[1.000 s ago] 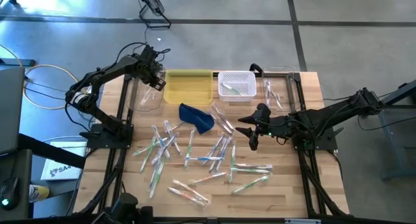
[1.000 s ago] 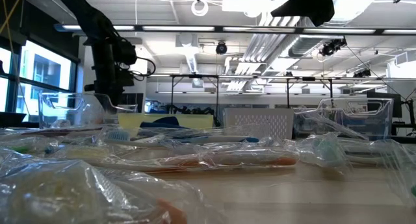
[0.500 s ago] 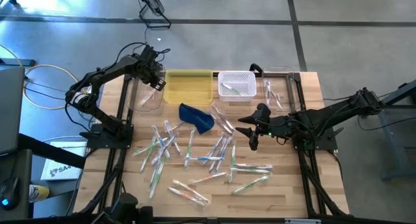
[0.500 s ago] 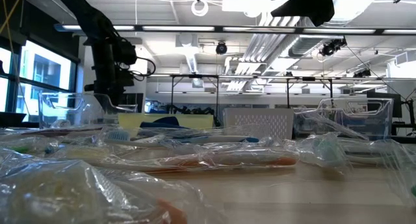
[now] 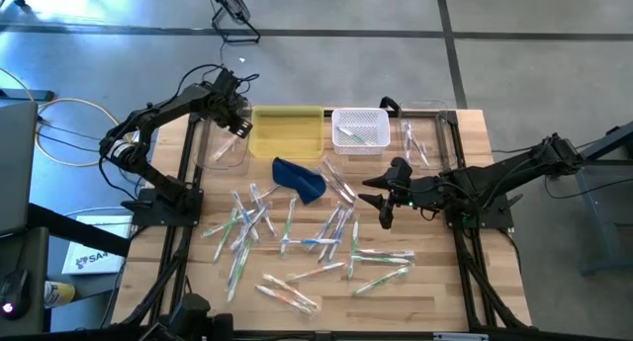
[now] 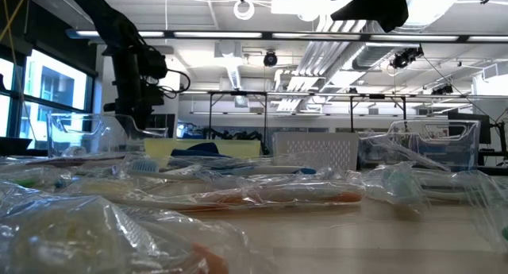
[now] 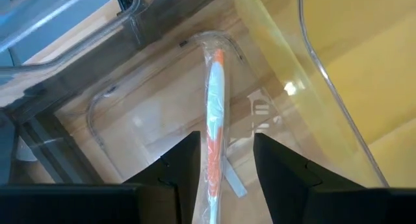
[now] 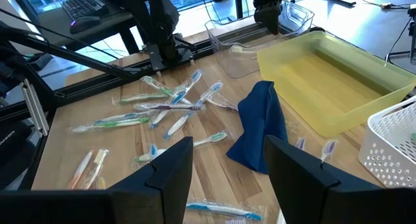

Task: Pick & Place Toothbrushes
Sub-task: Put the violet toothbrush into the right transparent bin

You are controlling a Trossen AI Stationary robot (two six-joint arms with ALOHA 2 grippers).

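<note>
Left wrist view gives me the left gripper [image 7: 224,162] over the clear bin [image 7: 110,113] at the table's far left corner, fingers parted around a wrapped orange toothbrush [image 7: 215,120]; I cannot tell whether they touch it. My right gripper [image 5: 381,198] hovers spread and empty beside the blue pouch [image 5: 300,179], above the scattered toothbrushes [image 5: 297,244].

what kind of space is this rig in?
Looks like an open lab or workshop: exposed ceiling ducts, polished concrete floor, and a desk with a keyboard beyond the wooden table.
</note>
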